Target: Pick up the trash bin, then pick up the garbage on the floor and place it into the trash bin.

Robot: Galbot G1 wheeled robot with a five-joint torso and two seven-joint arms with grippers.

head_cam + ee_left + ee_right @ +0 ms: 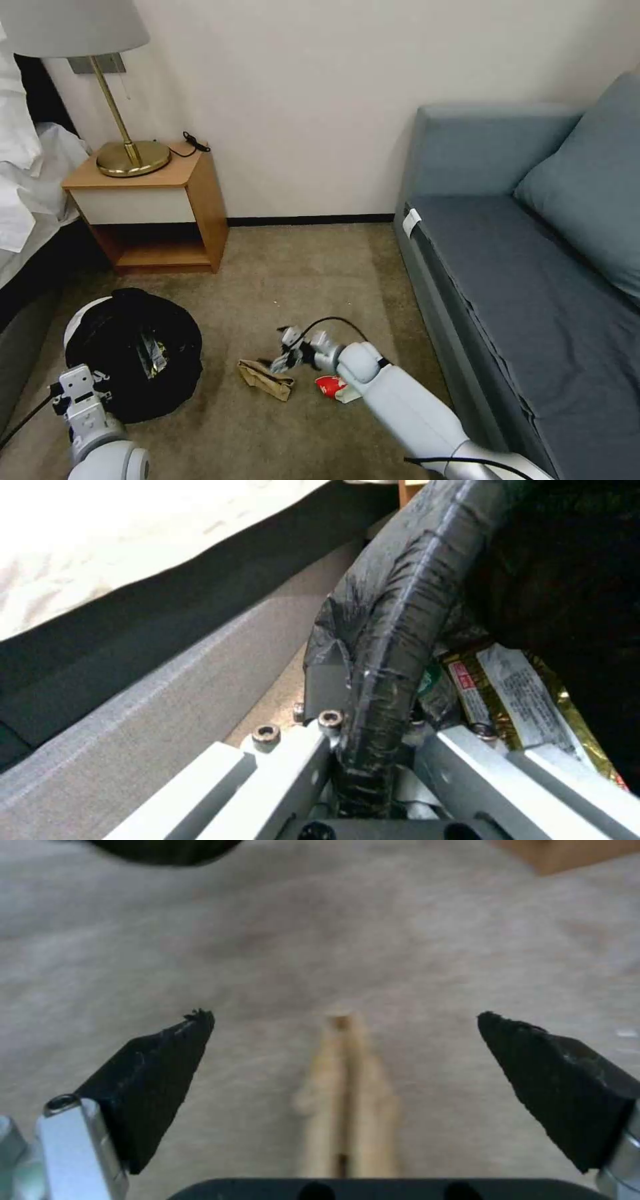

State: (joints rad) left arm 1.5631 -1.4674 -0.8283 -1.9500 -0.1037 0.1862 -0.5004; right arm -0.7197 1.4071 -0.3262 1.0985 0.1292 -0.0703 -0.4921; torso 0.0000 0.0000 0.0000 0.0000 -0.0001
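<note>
So the left gripper [373,760] was clamped on the rim of the trash bin [133,353] at lower left, snack wrapper [520,695] already inside. The right gripper [343,1060], spread wide, hung over the brown paper bag [265,380] at lower centre. Next it'd probably need to drop and pinch that bag.

We see our left gripper [373,760] clamped on the trash bin [393,630] rim, a gold snack wrapper [513,695] lying inside.

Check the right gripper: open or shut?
Open. The right gripper has its black fingertips spread wide above the crumpled brown paper bag on the beige carpet, touching nothing.
</note>
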